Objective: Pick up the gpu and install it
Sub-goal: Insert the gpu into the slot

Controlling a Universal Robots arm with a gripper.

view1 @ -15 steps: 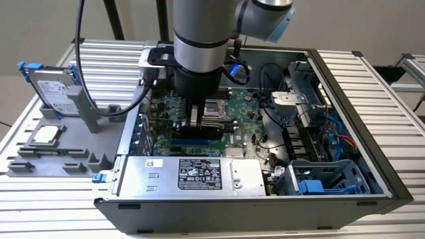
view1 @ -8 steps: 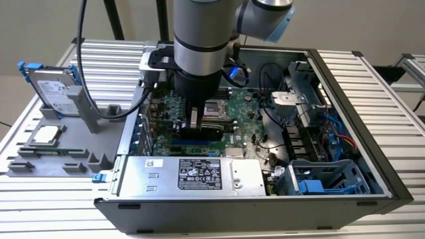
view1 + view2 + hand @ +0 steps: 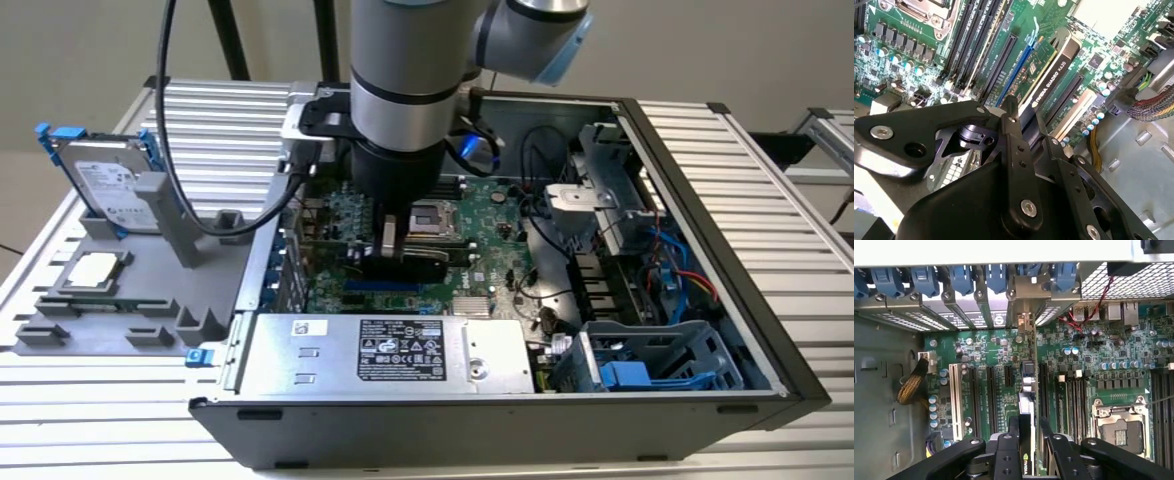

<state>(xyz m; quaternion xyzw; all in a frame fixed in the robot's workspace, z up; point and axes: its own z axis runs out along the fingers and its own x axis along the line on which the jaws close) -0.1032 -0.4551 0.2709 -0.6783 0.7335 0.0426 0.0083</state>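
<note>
Gripping gpu [image 3: 1054,75] edgewise, claw [image 3: 1024,120] clamped on it, over motherboard [image 3: 1079,375] slots

1. Matt black metal on the gripper [image 3: 1021,131] links, dotted with bright steel screws.
2. Glossy green circuit board on the gpu [image 3: 1050,75], with a smooth satin-black plastic cooler and a silver metal end bracket [image 3: 1026,292].
3. Shiny green lacquer across the motherboard [image 3: 1079,370], studded with small metal-topped capacitors.
4. Dull grey sheet metal for the computer case [image 3: 694,160], perforated at the back.
5. Glossy blue plastic on the slot clips [image 3: 961,277].
6. Ribbed, brushed aluminium over the table [image 3: 747,150].
7. Matt grey plastic for the parts holder [image 3: 134,290].
8. Satin silver metal on the power supply [image 3: 387,355], under a paper label.
</note>
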